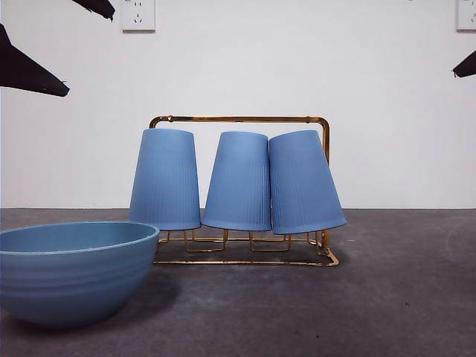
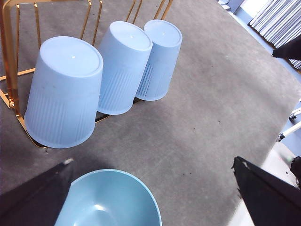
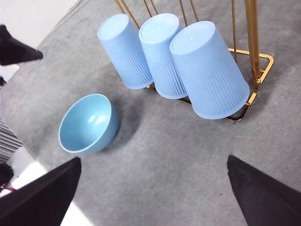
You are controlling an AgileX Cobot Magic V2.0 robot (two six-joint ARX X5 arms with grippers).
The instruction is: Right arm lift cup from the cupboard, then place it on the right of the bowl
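Three tall ribbed blue cups stand upside down in a row on the gold wire cupboard [image 1: 238,119]. The right-hand cup [image 1: 303,182] leans inward; it is the nearest cup in the right wrist view [image 3: 209,70]. The wide blue bowl [image 1: 71,268] sits on the table in front of the rack's left end and also shows in the right wrist view [image 3: 89,123]. My right gripper [image 3: 154,159] is open and empty, high above the table to the right of the cups. My left gripper [image 2: 153,162] is open and empty, above the bowl [image 2: 113,197].
The dark grey table [image 1: 387,297] stretches to the right of the bowl and in front of the rack. A white wall with sockets [image 1: 138,13] stands behind. Black fingers [image 1: 33,74] show at the top left and a black tip [image 1: 465,65] at the top right.
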